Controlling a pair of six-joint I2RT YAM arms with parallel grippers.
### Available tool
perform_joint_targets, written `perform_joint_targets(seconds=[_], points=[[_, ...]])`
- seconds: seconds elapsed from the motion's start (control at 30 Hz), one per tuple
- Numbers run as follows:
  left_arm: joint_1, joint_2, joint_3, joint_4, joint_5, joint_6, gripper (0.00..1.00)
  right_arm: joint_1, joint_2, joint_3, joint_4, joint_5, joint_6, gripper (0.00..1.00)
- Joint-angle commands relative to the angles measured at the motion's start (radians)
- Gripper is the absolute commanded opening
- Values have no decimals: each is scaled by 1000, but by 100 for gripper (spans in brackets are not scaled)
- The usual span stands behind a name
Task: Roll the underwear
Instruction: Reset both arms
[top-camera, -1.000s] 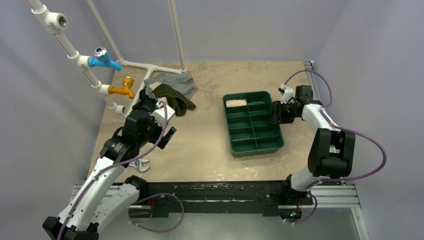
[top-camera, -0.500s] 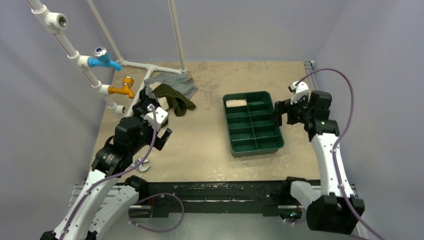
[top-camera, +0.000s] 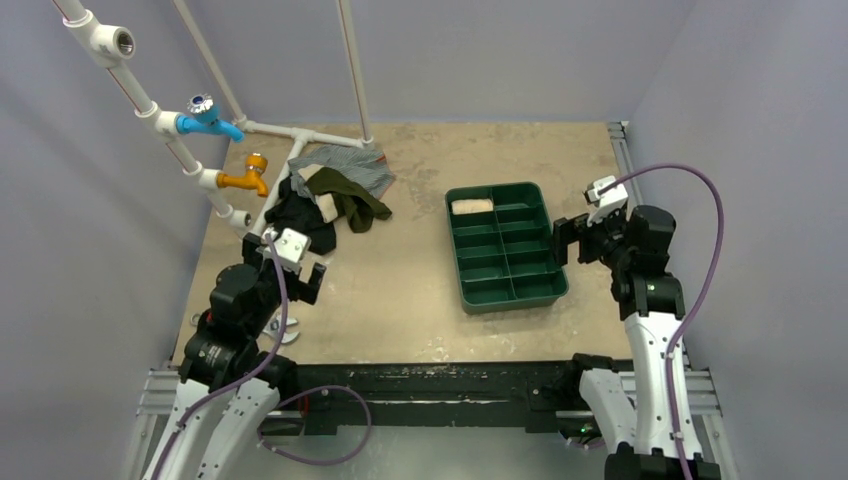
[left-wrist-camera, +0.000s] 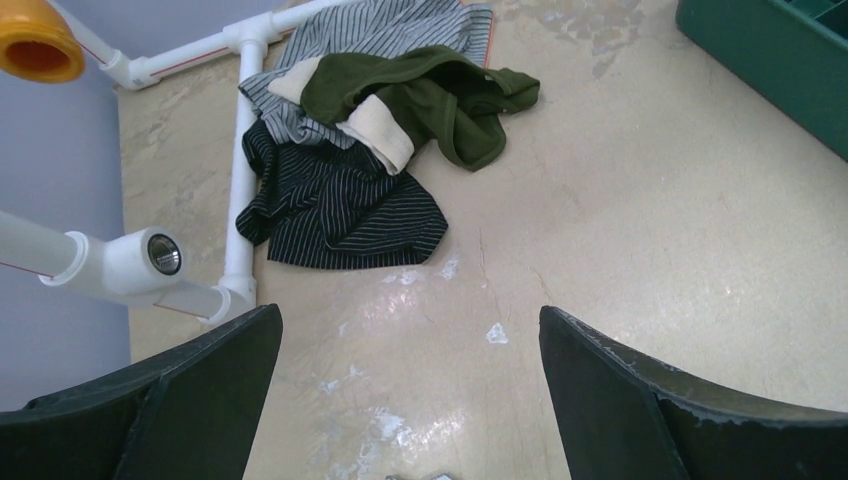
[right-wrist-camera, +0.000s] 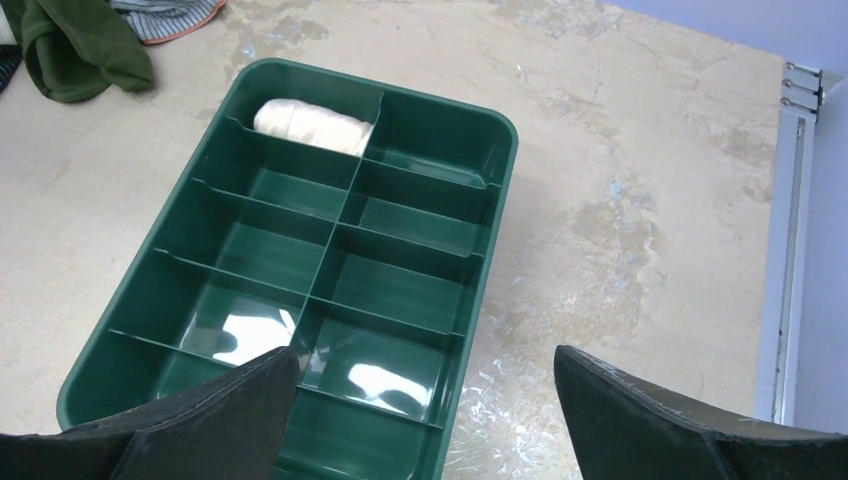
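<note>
A pale beige underwear (top-camera: 472, 206) lies rolled up in the far-left compartment of the green tray (top-camera: 540, 293); the right wrist view shows the roll (right-wrist-camera: 312, 126) too. A second cream piece with a band edge (left-wrist-camera: 385, 135) pokes out of the clothes pile (top-camera: 330, 200). My left gripper (top-camera: 285, 262) hangs open over bare table, nearer to me than the pile, nothing between its fingers (left-wrist-camera: 408, 330). Just right of the tray, my right gripper (top-camera: 566, 240) is open and holds nothing, its jaws well above the table.
The pile holds an olive-green garment (left-wrist-camera: 440, 90), a grey striped one (left-wrist-camera: 370, 25) and a dark striped one (left-wrist-camera: 340, 205). White pipes (left-wrist-camera: 235, 180) with blue (top-camera: 205, 115) and orange (top-camera: 250, 175) taps stand at the left. A metal wrench (top-camera: 283, 330) lies by the left arm.
The right arm has risen. The left gripper stayed near the clothes pile. The right gripper opened wide and moved away from the tray's right side.
</note>
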Motion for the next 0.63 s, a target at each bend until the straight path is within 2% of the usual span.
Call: perform_joint_targets(seconds=[0.0,0.17,0.4,0.6], points=[[9,37,19,93,-3,-23,100,0,9,-11,22,15,-29,99],[16,158,91,84,-23,-69,100,0,4,-10,18,20,-41,99],[64,108,25,117,55,-93,100,1,-49,-21,19,44,-59,99],[76,130,25,106,67,-96,100,1,-54,-14,15,42,-68,99]])
